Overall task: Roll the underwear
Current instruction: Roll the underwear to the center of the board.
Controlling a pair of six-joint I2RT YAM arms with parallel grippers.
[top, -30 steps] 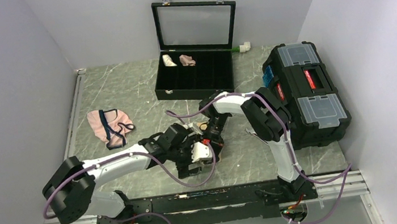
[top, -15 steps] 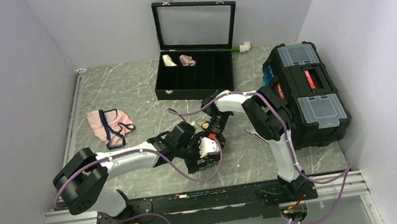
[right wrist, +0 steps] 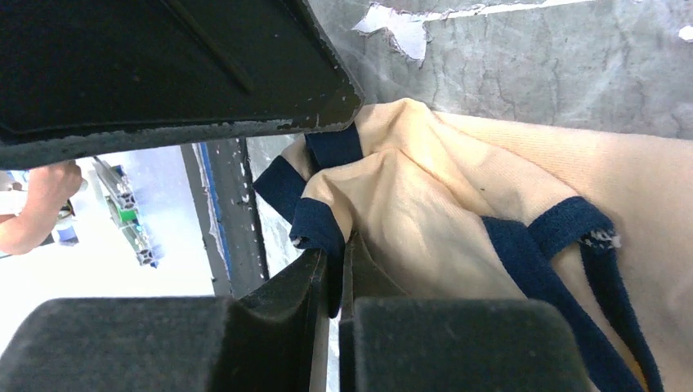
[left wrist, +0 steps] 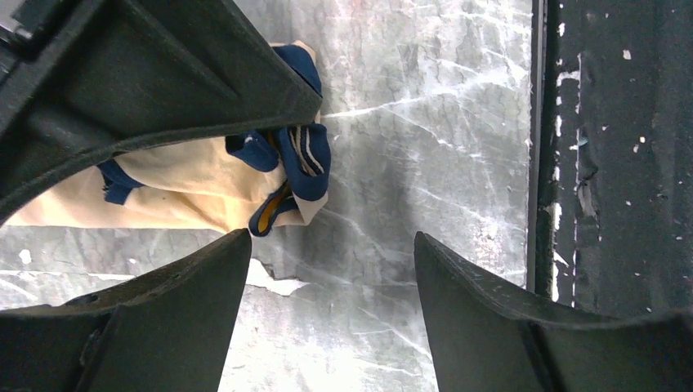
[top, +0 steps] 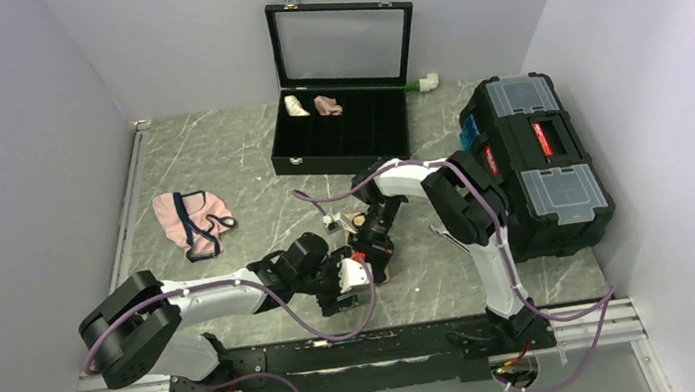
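- The left gripper is pulling back toward the near edge of the table, having sat closer to the right gripper half a second ago; its jaws are narrowing a little but standing wide, with only bare table between them.
- The right gripper is staying in place, its jaws pressed together and pinching a navy-edged fold of the underwear.
- The underwear is lying on the table in front of the arm bases, mostly under the right gripper and just beyond the left one.
- Progress, as a judgement: the rolling is looking started but far from finished. The cloth is sitting gathered and folded over itself at one end, with no tight cylinder showing.
- Tightening the roll and letting go are remaining, perhaps stowing too.
- The fabric is looking soft, thin and limp, a matte tan with fine weave, creasing into loose pleats.
- The navy edging is forming flat bands that are curling and overlapping at the bunched end.
- The table is showing a smooth grey marble pattern with chipped white patches.
- Two finished rolls are resting in the open black case, and the pink underwear is lying flat well apart to the left.
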